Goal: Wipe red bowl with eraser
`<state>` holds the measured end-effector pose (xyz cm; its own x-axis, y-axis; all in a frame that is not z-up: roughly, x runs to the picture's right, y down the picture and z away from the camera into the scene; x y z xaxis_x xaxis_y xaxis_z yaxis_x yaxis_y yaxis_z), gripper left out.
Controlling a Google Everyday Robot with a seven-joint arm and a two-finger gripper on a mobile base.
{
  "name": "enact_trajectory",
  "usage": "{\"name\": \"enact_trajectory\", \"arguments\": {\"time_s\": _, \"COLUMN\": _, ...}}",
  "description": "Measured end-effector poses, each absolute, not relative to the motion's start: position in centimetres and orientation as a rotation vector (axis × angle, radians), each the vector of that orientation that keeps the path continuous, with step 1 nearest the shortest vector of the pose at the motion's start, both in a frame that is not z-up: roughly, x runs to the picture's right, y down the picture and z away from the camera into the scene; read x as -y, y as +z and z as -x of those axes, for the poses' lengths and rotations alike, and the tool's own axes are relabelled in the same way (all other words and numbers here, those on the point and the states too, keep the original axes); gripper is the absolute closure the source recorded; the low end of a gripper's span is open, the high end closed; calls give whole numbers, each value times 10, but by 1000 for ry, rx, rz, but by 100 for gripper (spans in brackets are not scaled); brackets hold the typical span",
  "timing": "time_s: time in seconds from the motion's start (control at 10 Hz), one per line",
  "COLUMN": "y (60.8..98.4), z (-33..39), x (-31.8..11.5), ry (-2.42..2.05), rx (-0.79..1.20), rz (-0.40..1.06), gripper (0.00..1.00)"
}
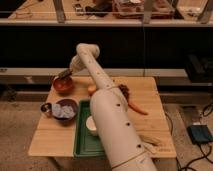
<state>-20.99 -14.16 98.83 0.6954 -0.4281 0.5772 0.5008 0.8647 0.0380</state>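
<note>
Camera view: pinching the eraser (63, 74) in the gripper (66, 75), right at the rim of the red bowl (63, 86) on the far-left corner of the table (150, 89). Looks light and stiff, best gripped across the narrow sides. Likely to slide, being a small hard bowl, so worth pressing gently.
</note>
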Motion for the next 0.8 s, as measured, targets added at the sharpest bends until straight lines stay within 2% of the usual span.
{"name": "enact_trajectory", "arguments": {"time_s": 0.4, "y": 989, "z": 211, "x": 140, "ry": -525, "rx": 610, "rz": 126, "gripper": 100}}
{"name": "enact_trajectory", "arguments": {"time_s": 0.8, "y": 980, "z": 269, "x": 114, "ry": -441, "rx": 635, "rz": 36, "gripper": 100}}
